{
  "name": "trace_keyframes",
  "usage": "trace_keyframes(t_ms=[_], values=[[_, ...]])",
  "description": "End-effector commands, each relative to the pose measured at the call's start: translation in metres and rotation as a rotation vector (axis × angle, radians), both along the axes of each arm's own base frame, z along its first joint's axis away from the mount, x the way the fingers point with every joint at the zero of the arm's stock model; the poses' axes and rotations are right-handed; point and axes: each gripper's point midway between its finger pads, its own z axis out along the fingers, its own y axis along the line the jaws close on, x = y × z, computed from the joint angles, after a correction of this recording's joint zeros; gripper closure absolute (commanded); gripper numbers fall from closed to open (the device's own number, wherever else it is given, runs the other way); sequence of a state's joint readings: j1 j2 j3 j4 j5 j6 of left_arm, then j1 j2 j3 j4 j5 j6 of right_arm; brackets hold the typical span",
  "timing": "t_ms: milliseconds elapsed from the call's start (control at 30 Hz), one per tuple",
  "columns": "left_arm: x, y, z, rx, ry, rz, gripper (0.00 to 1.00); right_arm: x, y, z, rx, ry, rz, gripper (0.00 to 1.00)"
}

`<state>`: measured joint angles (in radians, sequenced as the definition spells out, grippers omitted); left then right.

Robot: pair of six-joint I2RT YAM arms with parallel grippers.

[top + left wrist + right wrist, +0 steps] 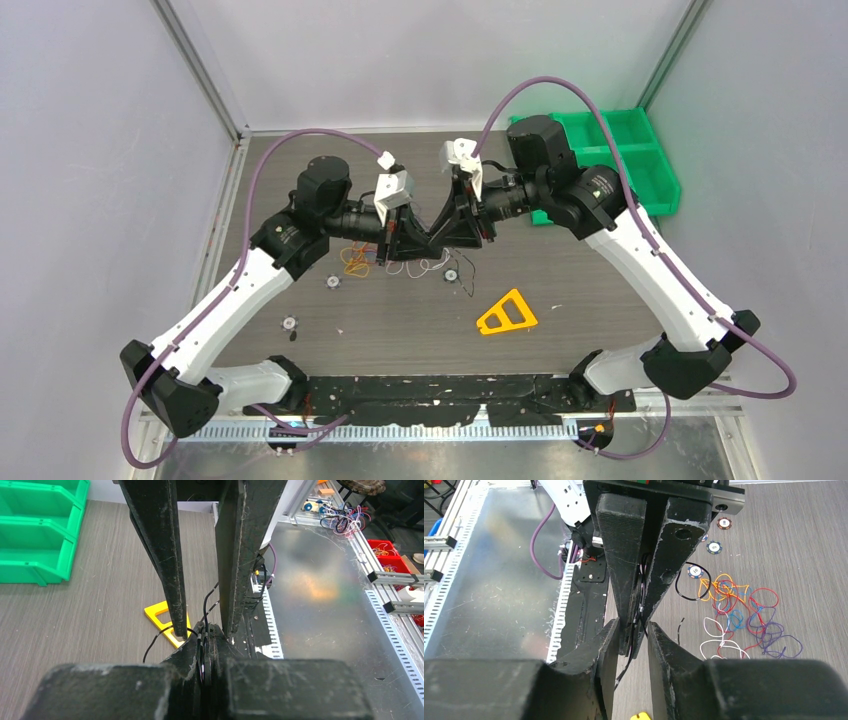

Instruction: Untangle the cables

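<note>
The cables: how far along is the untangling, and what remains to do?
Done: the black cable is free of the others and raised off the table. In hand: the left jaws are shut on it; the right jaws stand open around it. Left: the orange, red, blue, white and purple cables lie knotted in one heap.

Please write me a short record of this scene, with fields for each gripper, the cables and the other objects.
left gripper: shut on the black cable
right gripper: open, astride the left gripper's tip
black cable: runs between the two grippers
cable pile: red, orange, blue, white and purple loops, tangled together
other objects: yellow triangle, chips, green bins
</note>
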<state>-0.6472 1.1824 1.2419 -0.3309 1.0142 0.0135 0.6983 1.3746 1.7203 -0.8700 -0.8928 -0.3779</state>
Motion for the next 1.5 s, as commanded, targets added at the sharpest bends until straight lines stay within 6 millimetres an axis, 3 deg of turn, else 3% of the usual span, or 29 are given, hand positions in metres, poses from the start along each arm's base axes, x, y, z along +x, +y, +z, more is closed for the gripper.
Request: trace_keyframes(t_ms=[0,133,267,500,633,733,767,800,933,967,1000,1033,1100,1133,1167,1300,1400,1467], values=[[-0.004,-0.002,0.020,-0.038,-0.061,-0.029,1.00,0.003,0.003,0.004,0.013,-0.030,0.000,0.70],[-0.003,-0.002,0.019,-0.035,-0.061,-0.024,1.00,0.003,0.003,0.003,0.006,-0.039,0.003,0.92],[-0.002,-0.001,0.019,-0.026,-0.059,-0.013,0.99,0.006,-0.001,0.004,-0.002,-0.065,-0.024,0.95],[0.008,0.009,0.002,0.031,-0.037,0.064,0.63,0.022,-0.016,0.019,0.023,-0.082,-0.108,0.95],[0.028,0.023,-0.004,0.039,-0.035,0.173,0.29,0.050,-0.039,0.029,0.051,-0.065,-0.202,0.95],[0.051,0.042,-0.004,0.032,-0.025,0.287,0.08,0.089,-0.073,0.024,0.040,-0.044,-0.332,0.95],[0.058,0.049,-0.004,0.032,-0.025,0.331,0.04,0.095,-0.081,0.021,0.031,-0.044,-0.351,0.95],[0.066,0.056,-0.004,0.035,-0.030,0.374,0.01,0.116,-0.100,0.014,0.012,-0.052,-0.412,0.95],[0.082,0.078,-0.010,0.054,-0.032,0.488,0.00,0.178,-0.170,-0.015,-0.069,-0.010,-0.631,0.95],[0.083,0.082,-0.013,0.064,-0.029,0.505,0.01,0.191,-0.197,-0.017,-0.083,-0.003,-0.709,0.95],[0.084,0.085,-0.016,0.074,-0.028,0.520,0.00,0.207,-0.211,-0.032,-0.118,0.028,-0.755,0.95],[0.085,0.088,-0.021,0.087,-0.025,0.532,0.00,0.217,-0.231,-0.033,-0.129,0.037,-0.813,0.94],[0.086,0.090,-0.029,0.110,-0.015,0.544,0.01,0.239,-0.257,-0.055,-0.163,0.119,-0.873,0.95],[0.086,0.090,-0.031,0.112,-0.012,0.543,0.00,0.238,-0.262,-0.054,-0.165,0.141,-0.873,0.95],[0.088,0.089,-0.030,0.107,-0.015,0.540,0.00,0.241,-0.260,-0.066,-0.172,0.175,-0.836,0.95],[0.085,0.073,0.000,0.035,-0.179,0.385,0.05,0.211,-0.230,-0.064,-0.150,0.237,-0.683,0.95],[0.093,0.057,0.035,0.032,-0.397,0.319,0.12,0.171,-0.194,-0.068,-0.170,0.261,-0.548,0.95],[0.096,0.044,0.043,0.076,-0.489,0.269,0.18,0.145,-0.168,-0.069,-0.174,0.263,-0.460,0.95]])
